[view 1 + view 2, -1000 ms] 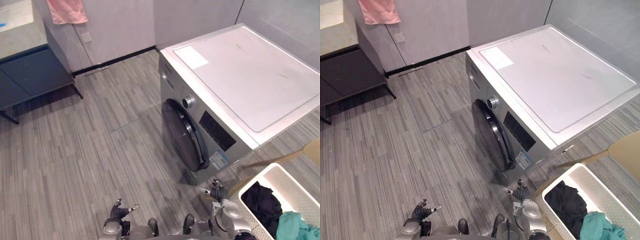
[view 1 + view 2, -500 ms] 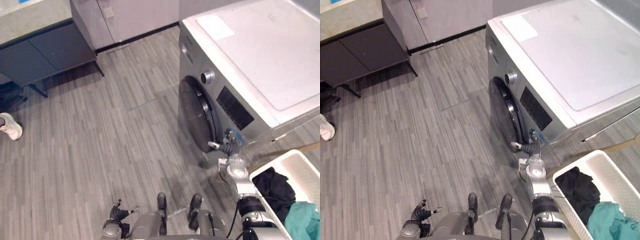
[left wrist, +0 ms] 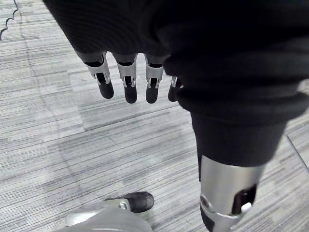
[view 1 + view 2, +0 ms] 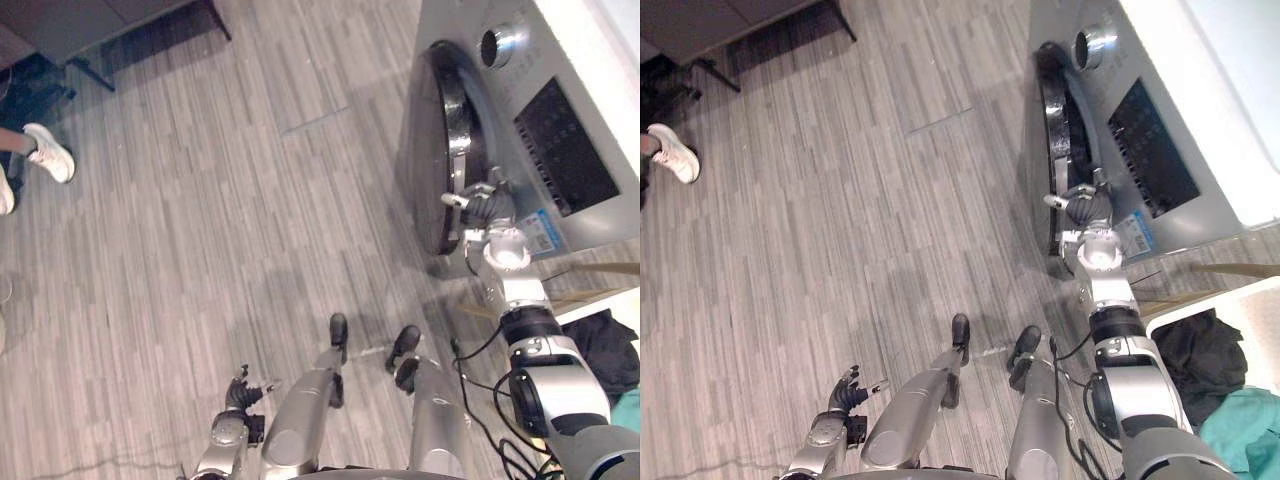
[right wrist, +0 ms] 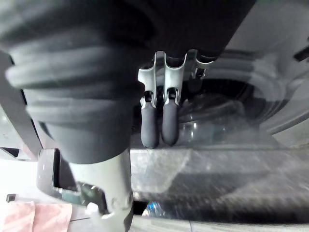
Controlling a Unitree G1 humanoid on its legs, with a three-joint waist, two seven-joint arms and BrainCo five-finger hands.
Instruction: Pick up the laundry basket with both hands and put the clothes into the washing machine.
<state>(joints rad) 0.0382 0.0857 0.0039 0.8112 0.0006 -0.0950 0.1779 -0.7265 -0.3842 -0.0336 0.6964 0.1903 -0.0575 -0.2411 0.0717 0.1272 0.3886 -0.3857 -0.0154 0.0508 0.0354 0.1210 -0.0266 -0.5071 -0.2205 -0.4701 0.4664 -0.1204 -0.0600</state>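
The silver washing machine [image 4: 560, 60] stands at the right, its round dark door [image 4: 436, 140] slightly ajar. My right hand [image 4: 486, 207] reaches to the door's lower rim, thumb sticking out; in the right wrist view its fingers [image 5: 149, 128] hang fairly straight just before the door glass [image 5: 231, 111]. The white laundry basket [image 4: 1240, 305] sits at the lower right behind that arm, holding a black garment [image 4: 1200, 350] and a teal one [image 4: 1250, 430]. My left hand [image 4: 240, 385] hangs low over the floor, its fingers [image 3: 128, 82] straight, holding nothing.
A person's white shoe [image 4: 50, 150] stands on the grey plank floor at the far left. A dark cabinet's leg [image 4: 90, 72] shows at the top left. A wooden edge [image 4: 600, 268] juts out between machine and basket.
The camera has tipped down and moved closer to the machine. My right hand has risen from beside the basket to the door's rim. The left hand stays low.
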